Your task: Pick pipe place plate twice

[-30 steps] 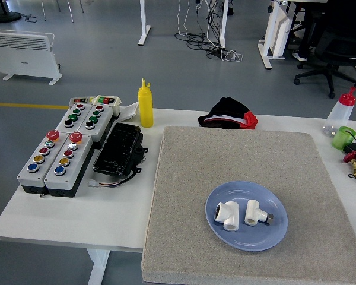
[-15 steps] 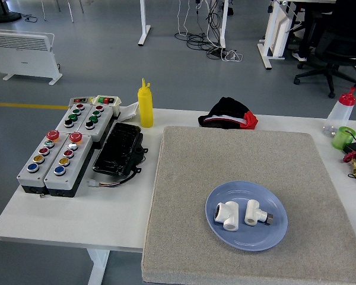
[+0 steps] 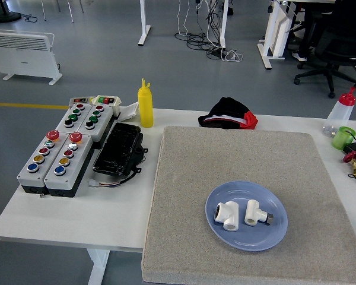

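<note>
A blue plate (image 3: 222,234) lies on the grey mat (image 3: 237,160) toward the table's near side. Two white pipe fittings lie on the plate side by side: a tee-shaped one (image 3: 226,215) on the left and another (image 3: 253,212) on the right with a dark metal end (image 3: 269,218). Neither arm nor hand of mine is in view.
Grey button boxes (image 3: 56,151) and a black device (image 3: 118,148) sit at the left. A yellow squeeze bottle (image 3: 145,105) and a black and red cap (image 3: 228,114) stand at the back. A red-capped bottle (image 3: 341,110) and green cup (image 3: 343,137) sit at the far right.
</note>
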